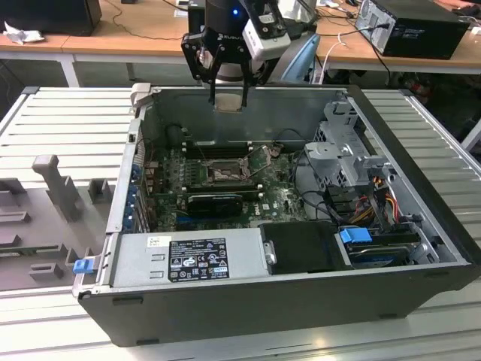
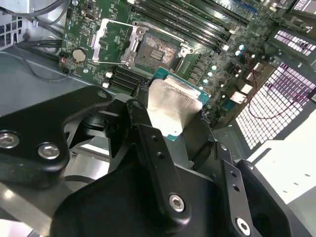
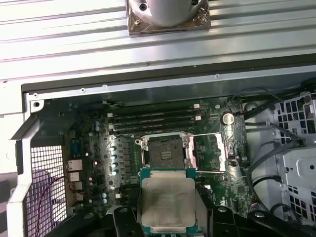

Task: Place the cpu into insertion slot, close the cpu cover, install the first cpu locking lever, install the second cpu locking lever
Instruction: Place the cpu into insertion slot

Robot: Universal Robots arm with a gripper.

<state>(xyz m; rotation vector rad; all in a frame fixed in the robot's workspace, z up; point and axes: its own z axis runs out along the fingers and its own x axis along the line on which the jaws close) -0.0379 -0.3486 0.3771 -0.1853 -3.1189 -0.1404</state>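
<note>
Black gripper (image 2: 173, 104) grasps the cpu (image 3: 168, 205) flat by opposite edges for seating, well apart from the insertion slot (image 3: 164, 153), its cpu cover (image 3: 210, 154) open.

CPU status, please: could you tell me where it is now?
Hand shut on cpu, raised over case. Insertion slot empty, cpu cover open. Nothing in between.
</note>
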